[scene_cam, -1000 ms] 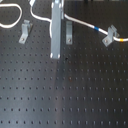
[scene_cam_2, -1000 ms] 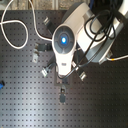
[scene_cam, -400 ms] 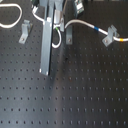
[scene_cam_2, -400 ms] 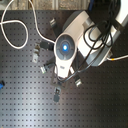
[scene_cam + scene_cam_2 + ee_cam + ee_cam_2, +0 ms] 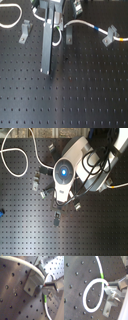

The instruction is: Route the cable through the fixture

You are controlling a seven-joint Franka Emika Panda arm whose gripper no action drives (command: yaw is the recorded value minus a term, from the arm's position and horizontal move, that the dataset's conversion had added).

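The white cable [image 5: 82,25] runs from a loop at the far left [image 5: 10,15] past grey clip fixtures, with a blue band [image 5: 96,29] near the right clip [image 5: 109,36]. My gripper [image 5: 46,70] hangs between the left clip [image 5: 25,32] and the middle clip [image 5: 68,35]. In the first wrist view the cable [image 5: 25,262] lies over a clip [image 5: 33,281], and a green-marked stretch [image 5: 45,299] leads to my fingertips [image 5: 50,284]. In the second wrist view the cable makes a small loop [image 5: 89,296] ending at my fingertips [image 5: 110,288]. The gripper appears shut on the cable.
The black perforated board [image 5: 85,95] carries several more small clips in the second exterior view [image 5: 57,218], [image 5: 36,180]. A large cable loop [image 5: 15,153] lies at the second exterior view's upper left. The arm body [image 5: 64,172] and its black hoses [image 5: 95,168] hide the board's middle.
The gripper has moved toward the first exterior view's left and lower, down between the left and middle clips, bringing the cable end with it.
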